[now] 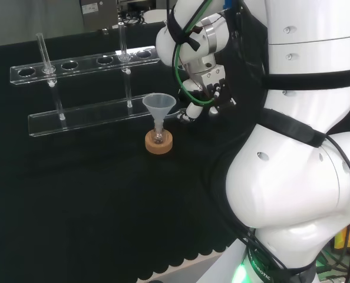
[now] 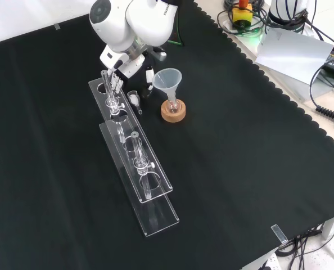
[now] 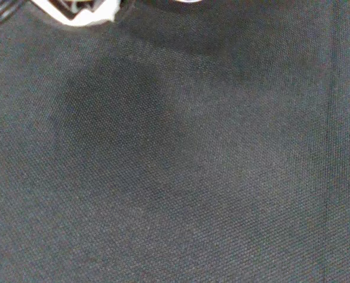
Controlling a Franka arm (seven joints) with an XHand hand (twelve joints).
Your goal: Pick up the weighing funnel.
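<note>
The weighing funnel (image 2: 134,99), a small clear scoop with a short stem, lies on the black cloth between the clear rack and the big funnel. In the head view it is a faint clear shape (image 1: 180,116) just right of the big funnel. My hand (image 1: 207,88) hangs low over that spot, with one white finger (image 1: 194,109) reaching down to the cloth beside the piece. Seen from the front, the hand (image 2: 149,77) comes down under the white wrist link, just above the weighing funnel. Its fingers look relaxed and hold nothing. I cannot tell whether a fingertip touches the piece.
The big funnel (image 1: 159,106) stands stem down in a small flask on a cork ring (image 1: 159,142), close to my hand. A long clear tube rack (image 2: 134,160) holding two tubes runs beside the weighing funnel. A blurred white hand part (image 3: 75,12) shows over bare cloth.
</note>
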